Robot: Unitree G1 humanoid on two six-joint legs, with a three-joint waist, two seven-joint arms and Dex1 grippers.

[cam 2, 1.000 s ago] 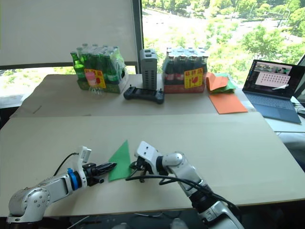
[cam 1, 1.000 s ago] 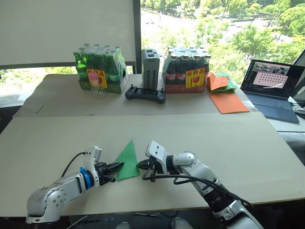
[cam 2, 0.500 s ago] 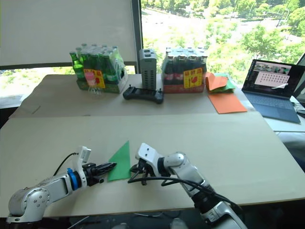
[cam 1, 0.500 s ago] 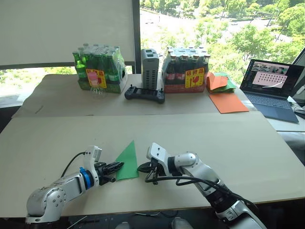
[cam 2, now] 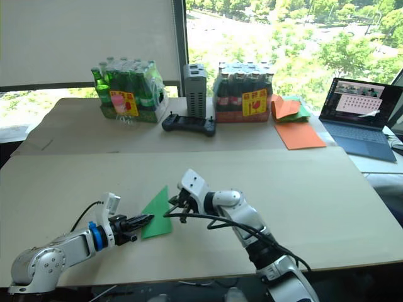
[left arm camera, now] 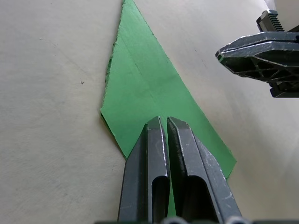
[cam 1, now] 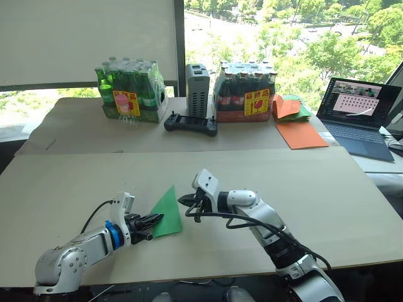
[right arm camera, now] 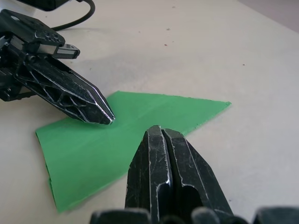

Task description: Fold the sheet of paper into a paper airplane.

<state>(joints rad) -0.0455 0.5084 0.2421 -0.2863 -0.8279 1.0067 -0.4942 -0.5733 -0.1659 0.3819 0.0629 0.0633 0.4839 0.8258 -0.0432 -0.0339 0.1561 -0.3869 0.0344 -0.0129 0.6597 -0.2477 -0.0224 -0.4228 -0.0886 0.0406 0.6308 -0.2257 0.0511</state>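
Our left arm is a rounded silver-grey tube with a bright blue ring at the wrist, next to a black band. A small white box sits atop that wrist, and a thin black cable loops from it back along the forearm. Our left gripper [cam 1: 153, 219] has two black fingers [left arm camera: 150, 154], long, tapering, hollowed by slots. Our right arm is silver-grey too, with black joints and a white block at the wrist; black cables trail beneath it. Our right gripper [cam 1: 183, 199] carries black fingers [right arm camera: 156, 154] of the same ribbed, latticed make.
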